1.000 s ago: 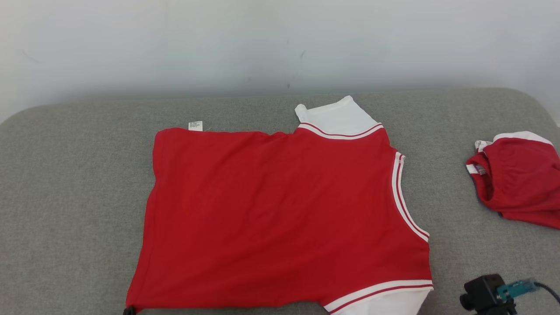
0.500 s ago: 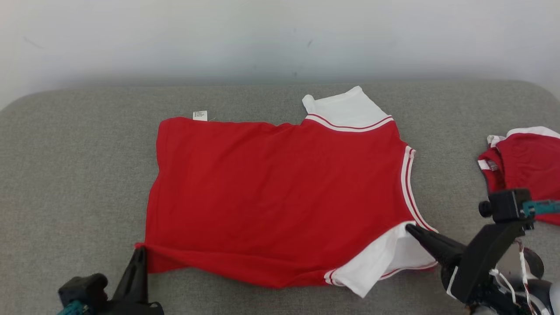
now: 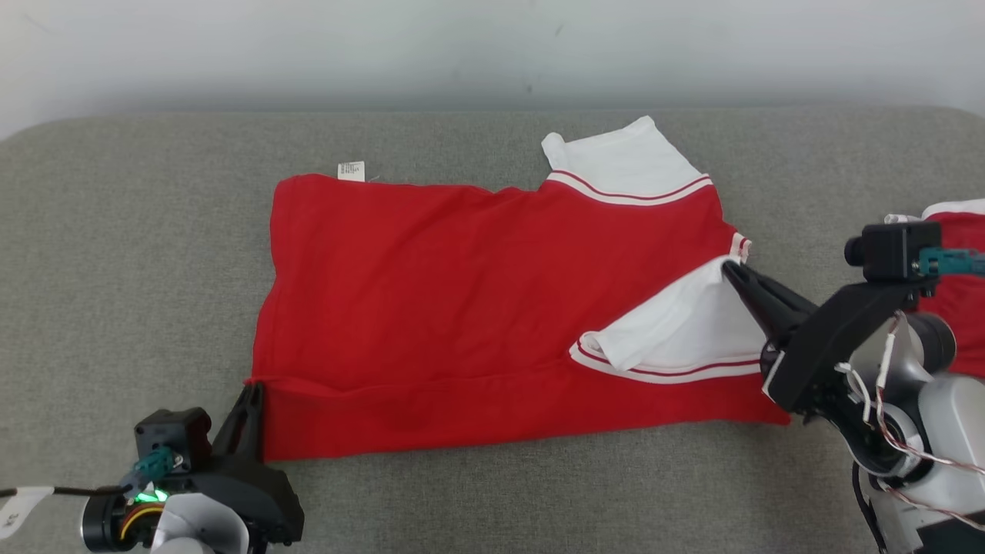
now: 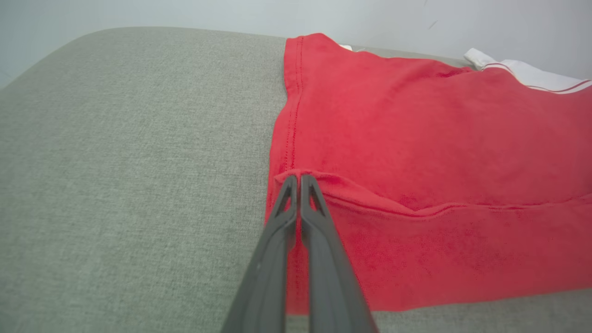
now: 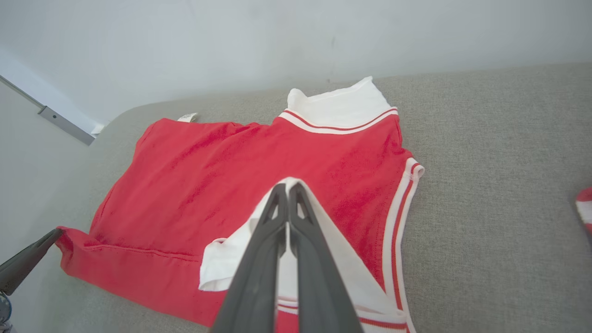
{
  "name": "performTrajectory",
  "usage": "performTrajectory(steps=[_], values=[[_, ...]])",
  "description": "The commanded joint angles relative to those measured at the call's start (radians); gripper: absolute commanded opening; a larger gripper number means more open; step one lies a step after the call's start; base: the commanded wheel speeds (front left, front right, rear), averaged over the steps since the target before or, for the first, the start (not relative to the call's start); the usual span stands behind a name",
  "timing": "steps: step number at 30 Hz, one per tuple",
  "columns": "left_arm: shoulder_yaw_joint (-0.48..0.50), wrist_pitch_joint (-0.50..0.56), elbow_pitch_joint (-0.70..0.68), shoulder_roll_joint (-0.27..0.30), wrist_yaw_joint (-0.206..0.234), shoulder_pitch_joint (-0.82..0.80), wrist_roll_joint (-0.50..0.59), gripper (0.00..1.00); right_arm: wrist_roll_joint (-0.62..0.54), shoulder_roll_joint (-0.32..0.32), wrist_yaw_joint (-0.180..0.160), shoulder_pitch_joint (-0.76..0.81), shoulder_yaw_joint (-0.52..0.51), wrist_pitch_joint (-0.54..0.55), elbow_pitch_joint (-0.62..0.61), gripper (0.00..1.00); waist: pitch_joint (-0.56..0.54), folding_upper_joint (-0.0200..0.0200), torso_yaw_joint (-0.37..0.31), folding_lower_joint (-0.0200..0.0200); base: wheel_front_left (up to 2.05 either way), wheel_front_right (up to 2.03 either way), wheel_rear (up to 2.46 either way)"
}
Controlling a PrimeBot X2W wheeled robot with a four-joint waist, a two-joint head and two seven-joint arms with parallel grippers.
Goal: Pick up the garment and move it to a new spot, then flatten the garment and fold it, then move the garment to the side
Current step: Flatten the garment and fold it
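Lying mid-frame in the head view, the red garment (image 3: 462, 308) is spread on the grey padded surface (image 3: 115, 269). Its lower-left hem corner is pinched by the clenched left pincer (image 3: 252, 387). Its white sleeve (image 3: 677, 327), folded over the red body, is gripped by the clenched right pincer (image 3: 727, 265). A second red garment (image 3: 954, 308) is seen at the right edge. In the left wrist view the hem fold is clamped at centre frame. In the right wrist view the sleeve tip is clamped.

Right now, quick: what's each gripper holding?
Left gripper: shut on the red shirt, at its hem corner.
Right gripper: shut on its white sleeve, folded over the body.
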Motion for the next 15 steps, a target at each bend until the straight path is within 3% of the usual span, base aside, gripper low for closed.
performTrajectory(steps=[1, 15], values=[[-0.002, -0.007, 0.021, 0.004, -0.006, -0.025, 0.007, 0.00, -0.010, -0.013, 0.001, -0.031, 0.021, -0.036, 0.023, 0.00, 0.016, -0.0001, -0.004, -0.0001, 0.00, 0.00, 0.00], [0.000, -0.052, 0.099, 0.002, 0.006, -0.101, 0.008, 0.00, -0.025, -0.060, 0.001, -0.114, 0.072, -0.214, 0.138, 0.00, 0.065, -0.0001, -0.007, -0.0001, 0.00, 0.00, 0.00]])
